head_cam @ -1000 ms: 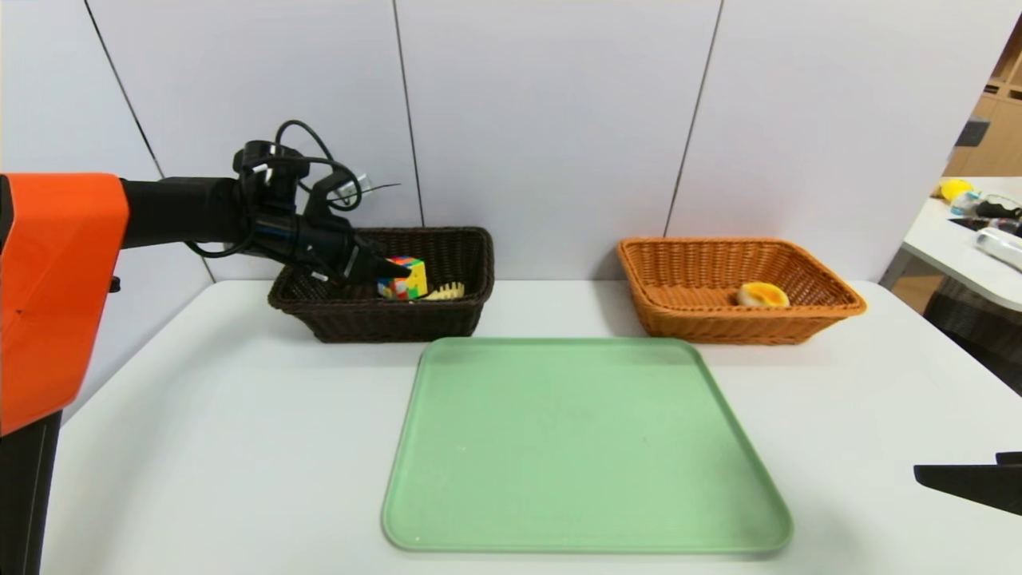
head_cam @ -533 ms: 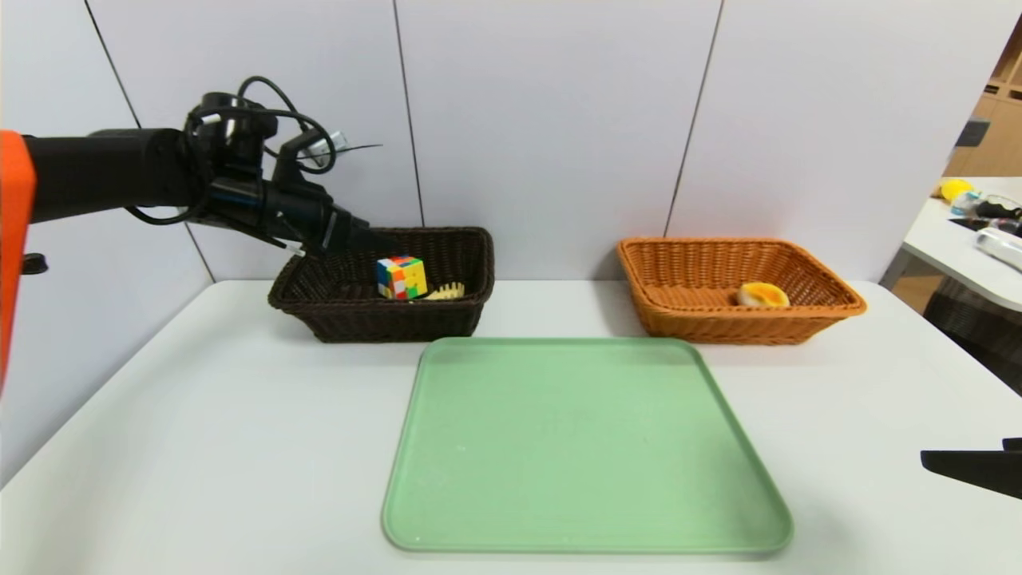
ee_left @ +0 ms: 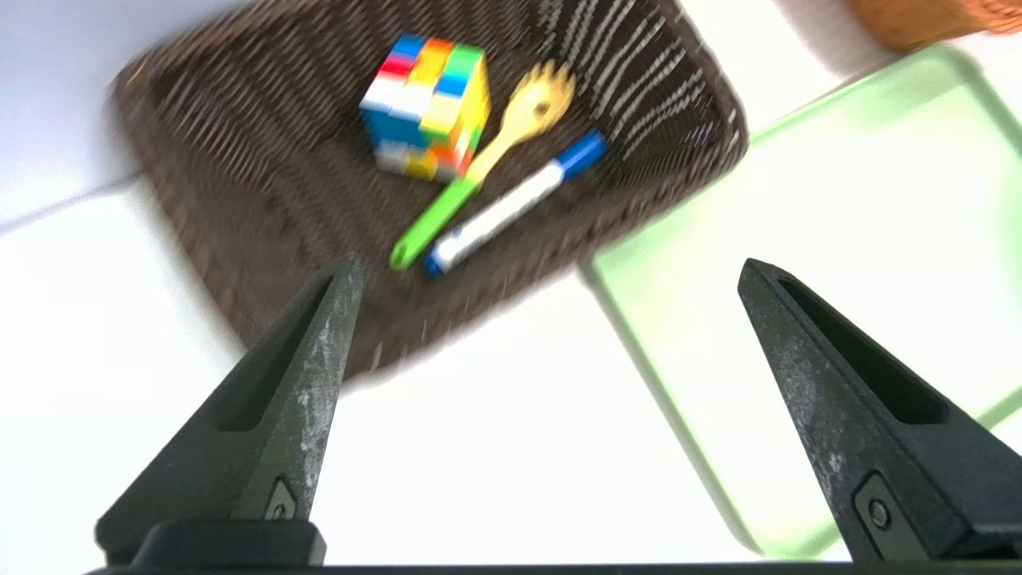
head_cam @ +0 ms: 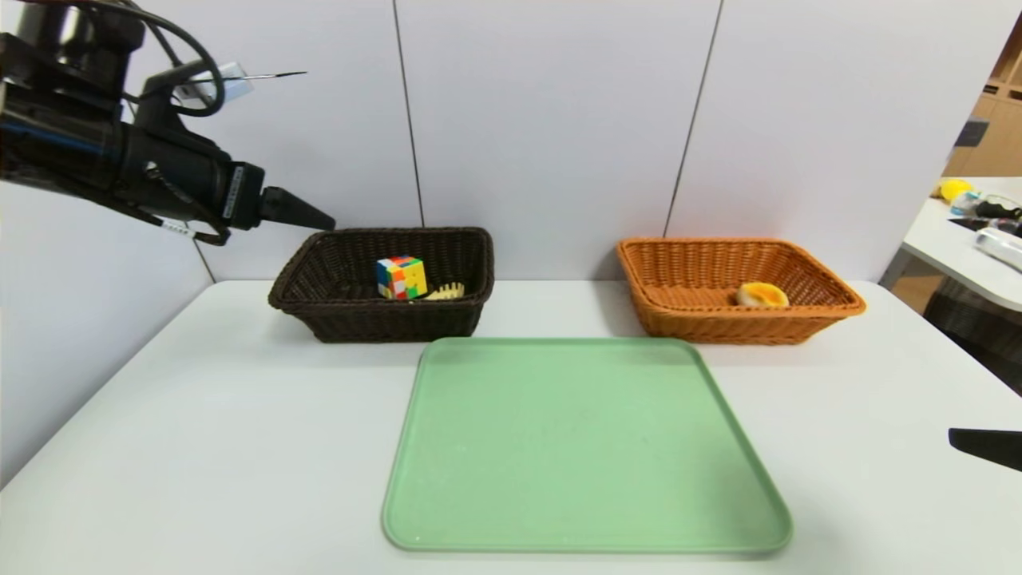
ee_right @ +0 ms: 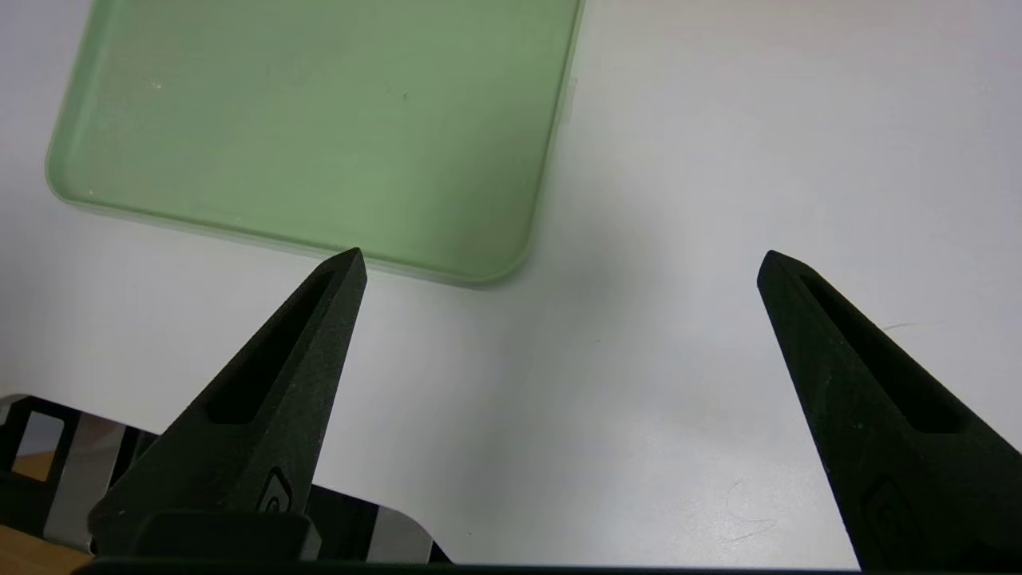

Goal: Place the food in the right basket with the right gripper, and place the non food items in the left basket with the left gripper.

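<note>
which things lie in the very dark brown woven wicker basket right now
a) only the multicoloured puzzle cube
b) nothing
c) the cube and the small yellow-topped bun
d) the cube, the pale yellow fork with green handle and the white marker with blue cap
d: the left wrist view shows the multicoloured puzzle cube, the pale yellow fork with green handle and the white marker with blue cap together inside the very dark brown woven wicker basket.

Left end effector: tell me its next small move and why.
Probably retract to rest. The left end effector is open, empty, above the left basket, which holds the cube, fork and marker; the food lies in the right basket; the tray is bare.
</note>
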You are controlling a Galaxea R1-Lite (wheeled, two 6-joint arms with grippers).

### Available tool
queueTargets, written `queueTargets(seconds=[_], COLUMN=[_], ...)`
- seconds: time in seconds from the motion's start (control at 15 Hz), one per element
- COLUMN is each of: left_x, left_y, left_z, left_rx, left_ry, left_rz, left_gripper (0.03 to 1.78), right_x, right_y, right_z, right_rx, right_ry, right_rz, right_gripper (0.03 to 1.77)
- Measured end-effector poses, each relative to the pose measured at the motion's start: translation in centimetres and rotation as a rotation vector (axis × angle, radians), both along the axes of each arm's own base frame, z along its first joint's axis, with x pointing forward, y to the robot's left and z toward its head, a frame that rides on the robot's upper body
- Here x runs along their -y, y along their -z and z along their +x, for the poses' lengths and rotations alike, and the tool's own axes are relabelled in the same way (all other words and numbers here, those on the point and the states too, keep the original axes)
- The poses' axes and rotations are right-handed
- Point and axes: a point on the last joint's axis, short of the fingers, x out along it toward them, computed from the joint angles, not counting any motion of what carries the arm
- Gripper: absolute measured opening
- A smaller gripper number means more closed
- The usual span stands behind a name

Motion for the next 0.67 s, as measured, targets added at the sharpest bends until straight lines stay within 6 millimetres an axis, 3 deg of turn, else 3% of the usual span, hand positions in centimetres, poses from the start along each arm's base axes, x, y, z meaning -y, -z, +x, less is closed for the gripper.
queueTargets(seconds=[0.33,0.67], left_x=[-0.9,-1.4], left_y=[-0.2,0.4], left_z=[-8.2,-13.2], left_rx=[-0.063,-0.060], left_ry=[-0.217,-0.337], left_rz=[-0.004,-0.008], left_gripper=[1.67,1.69], right_x=[-0.1,-0.2], right_y=[-0.2,-0.2], right_z=[0.0,-1.1], right_rx=[0.055,0.076], right_ry=[-0.013,-0.042], right_rz=[0.004,0.015], right_gripper=[1.70,1.70])
